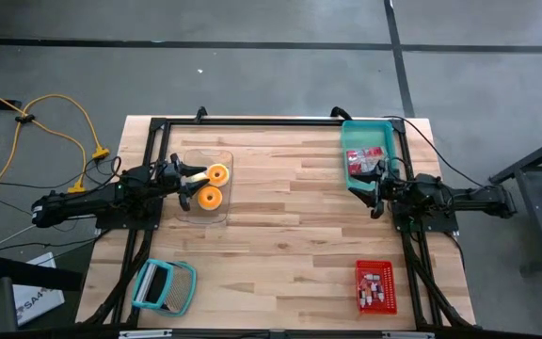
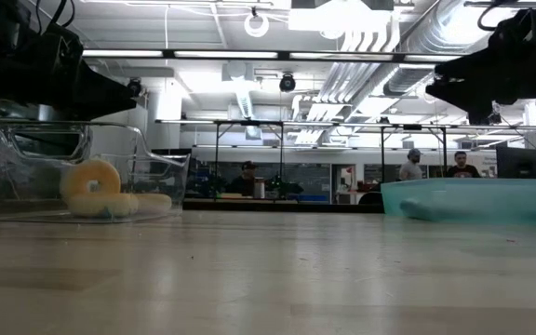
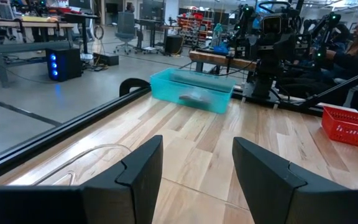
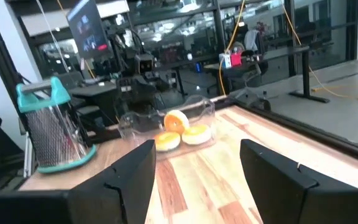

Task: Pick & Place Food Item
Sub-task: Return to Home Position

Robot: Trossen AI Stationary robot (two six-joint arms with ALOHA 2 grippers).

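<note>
Both empty, left claw [image 1: 194, 185] gaping over transparent bin [image 1: 226, 156], right claw [image 1: 374, 195] gaping beside teal bin [image 1: 366, 126]

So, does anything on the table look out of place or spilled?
Nothing is spilled. Only one doughnut stands on its edge in the transparent bin; the other doughnuts lie flat beside it.

Around your table lies a grey concrete floor [image 1: 271, 56] crossed by dark seams, with a yellow cable [image 1: 55, 104] looping across it. Overhead, you have strip lights [image 2: 203, 54] and silver ducts [image 2: 408, 37]. Farther back, people [image 2: 247, 171] sit at benches, and a computer tower [image 3: 64, 62] glows blue near an office chair [image 3: 126, 28].
</note>
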